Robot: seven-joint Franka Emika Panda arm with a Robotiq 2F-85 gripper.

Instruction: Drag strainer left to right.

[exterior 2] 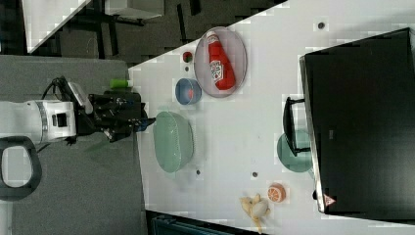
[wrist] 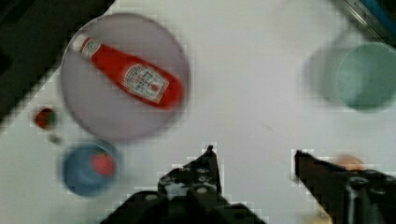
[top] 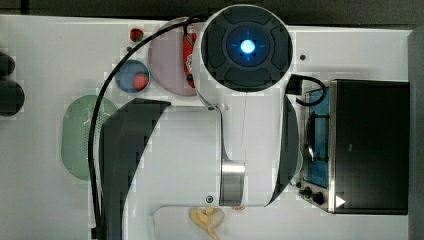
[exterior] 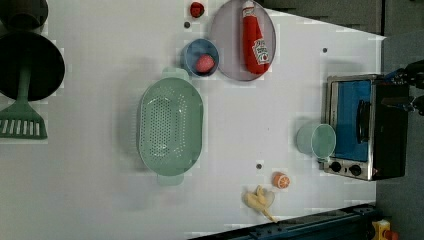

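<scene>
The drag has not begun; this looks like the approach step. The strainer [exterior: 170,127] sits untouched on the white bench [exterior: 100,200], its long axis running up and down in the left view, with a small handle tab at each end. In the left view it lies just below and left of the blue bowl [exterior: 200,57], which holds a red fruit, and well apart from the toaster oven [exterior: 362,125] at the left view's right. In the right view the strainer [exterior 2: 173,141] rests near the bench's left edge.

The claw [exterior 2: 149,120] hangs high above the middle of the bench, pointing down and far from the strainer's rim. In the wrist view the 2 dark fingers [wrist: 201,175] stand well apart with bare bench between them, so the claw [wrist: 254,163] is released, moderately wide, and grasps nothing. The wrist view looks down on the grey plate [wrist: 125,77] with the ketchup bottle [wrist: 130,77], the blue bowl and the mint-green cup [wrist: 364,77].

My judgement for the next move: the claw needs to settle over the strainer, lower 1 finger inside the wall or pinch the rim, then pull it steadily across the open bench toward the side where the cup and oven stand. The path should keep clear of the bowl and plate above, and of the banana [exterior: 259,200] and orange half [exterior: 281,180] below in the left view. The light plastic may tip or skid if hooked too high.
</scene>
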